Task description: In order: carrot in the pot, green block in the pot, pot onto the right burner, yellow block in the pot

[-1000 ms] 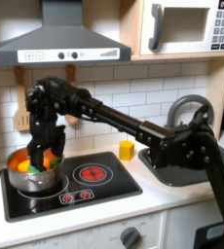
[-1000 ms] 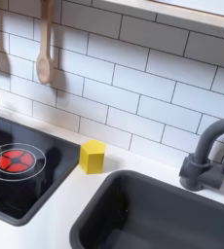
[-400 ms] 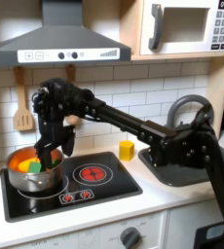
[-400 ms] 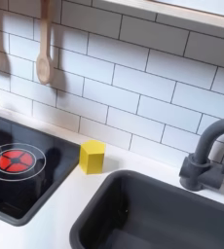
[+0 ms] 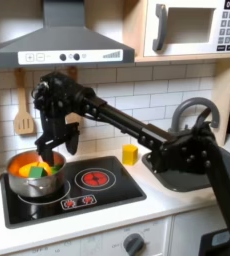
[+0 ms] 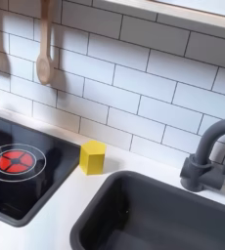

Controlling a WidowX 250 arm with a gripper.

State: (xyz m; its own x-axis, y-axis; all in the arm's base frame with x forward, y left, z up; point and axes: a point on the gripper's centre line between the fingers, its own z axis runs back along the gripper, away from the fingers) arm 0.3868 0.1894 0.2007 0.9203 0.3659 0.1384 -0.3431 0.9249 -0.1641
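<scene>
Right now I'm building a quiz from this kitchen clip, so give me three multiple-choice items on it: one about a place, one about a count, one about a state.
1. Where is the yellow block?
A. on the counter between the cooktop and the sink
B. inside the pot
C. on a burner

2. How many wooden utensils hang on the tile wall in the second exterior view?
A. none
B. two
C. five

3. What does the pot hold?
A. nothing
B. orange and green pieces
C. the yellow block

Answers: 1 A, the block stands on white counter beside the cooktop and the sink. 2 B, two wooden utensils hang there. 3 B, orange and green show inside the rim, under the gripper.
</scene>
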